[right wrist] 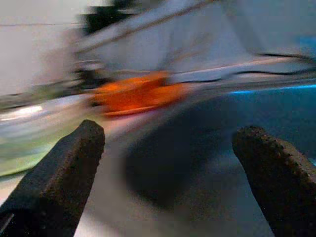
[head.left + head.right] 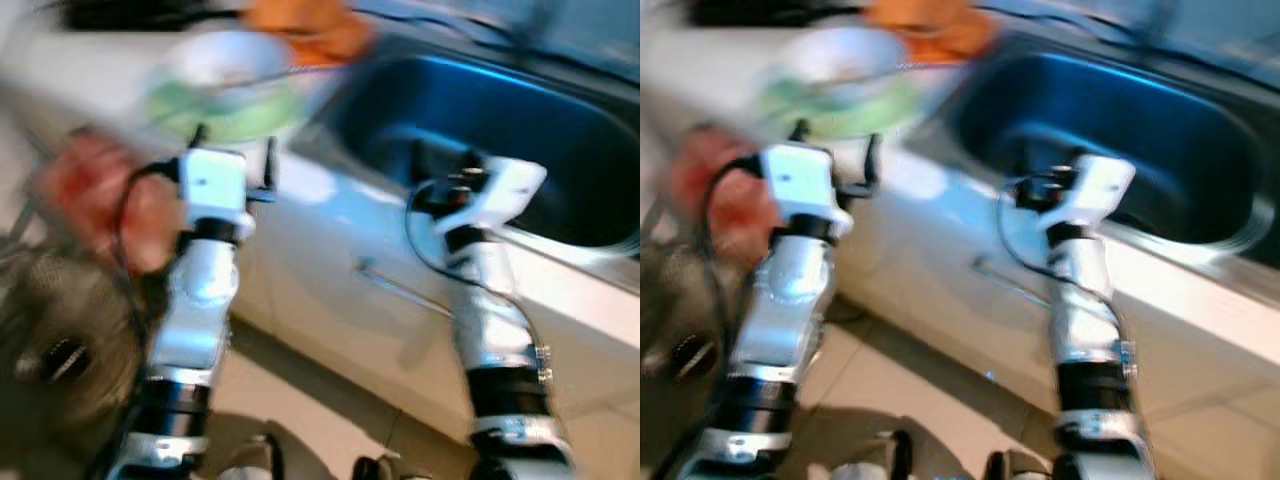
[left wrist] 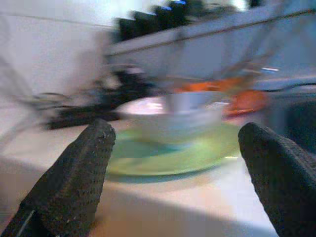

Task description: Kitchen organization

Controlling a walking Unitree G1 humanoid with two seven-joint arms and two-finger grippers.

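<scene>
The views are blurred by motion. A white bowl [image 2: 225, 58] sits on a green plate [image 2: 230, 112] on the white counter [image 2: 330, 215], left of a dark blue sink [image 2: 500, 130]. Behind them lies an orange thing [image 2: 310, 30]. My left gripper [image 2: 235, 155] is raised just in front of the plate, open with nothing between its fingers [image 3: 74, 182]; the bowl [image 3: 173, 116] and plate [image 3: 173, 153] are straight ahead of it. My right gripper [image 2: 440, 165] is held over the sink's near edge, open and empty, its fingers [image 1: 59, 177] wide apart.
A red blurred shape [image 2: 105, 200] and a dark round object [image 2: 60, 350] lie at the left, below counter level. White cabinet fronts with a handle [image 2: 400, 290] run under the counter. Tiled floor [image 2: 320, 420] lies beneath me. Dark items [image 3: 143, 24] line a shelf behind the counter.
</scene>
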